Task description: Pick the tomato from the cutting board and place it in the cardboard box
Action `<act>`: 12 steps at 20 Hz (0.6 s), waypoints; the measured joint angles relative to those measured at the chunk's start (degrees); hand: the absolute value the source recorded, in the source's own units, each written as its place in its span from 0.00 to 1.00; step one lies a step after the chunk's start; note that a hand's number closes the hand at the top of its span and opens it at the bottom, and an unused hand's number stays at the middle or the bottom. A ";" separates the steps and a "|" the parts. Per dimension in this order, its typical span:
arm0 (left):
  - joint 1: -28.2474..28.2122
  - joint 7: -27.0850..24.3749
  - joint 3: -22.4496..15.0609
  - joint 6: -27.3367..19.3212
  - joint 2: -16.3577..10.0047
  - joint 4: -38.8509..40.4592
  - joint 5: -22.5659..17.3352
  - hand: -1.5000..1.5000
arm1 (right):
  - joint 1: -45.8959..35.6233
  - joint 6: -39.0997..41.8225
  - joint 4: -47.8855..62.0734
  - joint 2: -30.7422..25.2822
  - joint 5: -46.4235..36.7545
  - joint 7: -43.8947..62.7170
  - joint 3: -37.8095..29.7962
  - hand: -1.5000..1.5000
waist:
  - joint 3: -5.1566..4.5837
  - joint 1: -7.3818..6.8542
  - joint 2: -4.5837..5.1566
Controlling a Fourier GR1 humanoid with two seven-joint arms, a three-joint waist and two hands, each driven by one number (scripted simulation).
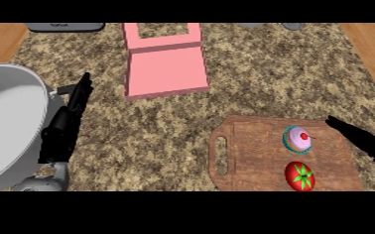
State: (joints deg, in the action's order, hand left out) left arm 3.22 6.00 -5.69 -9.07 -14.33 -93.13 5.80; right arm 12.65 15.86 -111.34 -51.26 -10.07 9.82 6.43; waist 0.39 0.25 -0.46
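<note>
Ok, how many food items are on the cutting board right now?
2. A pink-frosted cupcake sits on the far right part of the cutting board; the tomato lies beside it, nearer the robot. None looks hidden.

I read the speckled brown-and-tan stone counter top [147, 129] as rough-grained and matt. The rectangular brown wooden cutting board [256, 163] shows streaky grain with a dull finish. The round red tomato [299, 176] has smooth, slightly glossy skin and a flat green star-shaped top. The small cupcake [299, 140] has smooth pink icing and a ribbed teal wrapper that looks like paper. The open pink cardboard box [164, 72] is plain, smooth and matt, with no print. The black left hand [70, 114] and black right hand [355, 134] are matt and look like hard plastic. The big pale grey rounded shell [18, 119] at the left edge is smooth with a soft sheen; I can't tell if it is metal or plastic. The orange-brown strips [11, 39] at the far corners look like wood.
</note>
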 measured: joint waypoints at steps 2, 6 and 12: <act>0.11 -0.05 0.41 0.35 -0.18 0.02 -0.31 0.50 | -0.14 0.94 -2.65 0.60 -0.95 4.59 2.04 0.00 | 0.04 -0.07 -0.01; 0.31 -0.56 0.99 1.05 -0.54 0.24 -0.57 0.50 | -0.78 1.69 -5.33 2.48 -3.13 11.46 4.79 0.00 | 0.12 -0.10 -0.02; -0.26 -1.13 1.52 1.39 -0.40 -0.09 -0.66 0.50 | -0.23 1.53 -7.41 5.74 -7.88 17.74 8.59 0.00 | 0.23 0.00 -0.08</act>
State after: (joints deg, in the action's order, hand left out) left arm 2.95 4.87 -4.17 -7.68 -14.73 -93.22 5.14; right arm 12.42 17.39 -118.75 -45.53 -17.95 27.56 15.02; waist 0.63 0.25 -0.54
